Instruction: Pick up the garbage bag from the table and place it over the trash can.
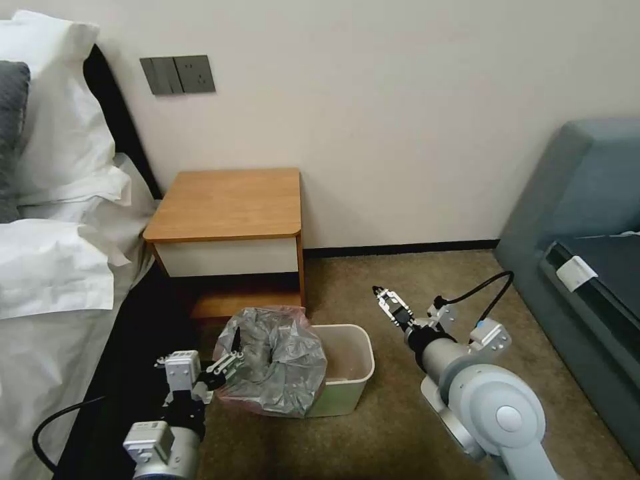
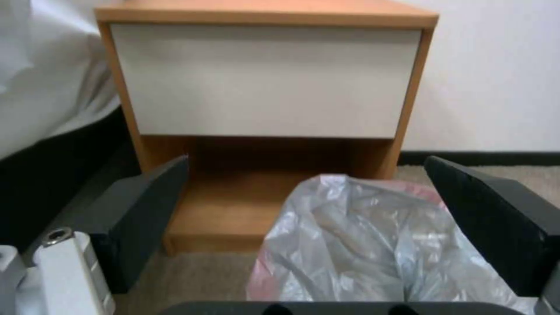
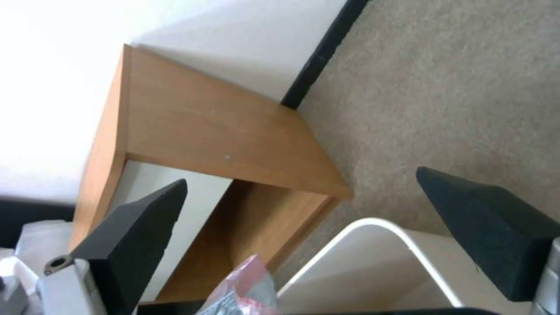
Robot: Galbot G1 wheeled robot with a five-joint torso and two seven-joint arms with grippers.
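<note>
The garbage bag, crinkly grey plastic with a pinkish rim, sits bunched over the left end of the cream trash can, whose right half stands uncovered. My left gripper is open at the bag's left edge. In the left wrist view the bag lies between the spread fingers of that gripper. My right gripper hovers open above the carpet, just right of the can. The right wrist view has its fingers wide apart over the can's rim and a bag corner. The table stands behind with a bare top.
A bed with white pillows and a dark bed frame runs along the left, close to my left arm. A grey-blue sofa fills the right side. Open carpet lies in front of the can. The wall is behind the nightstand.
</note>
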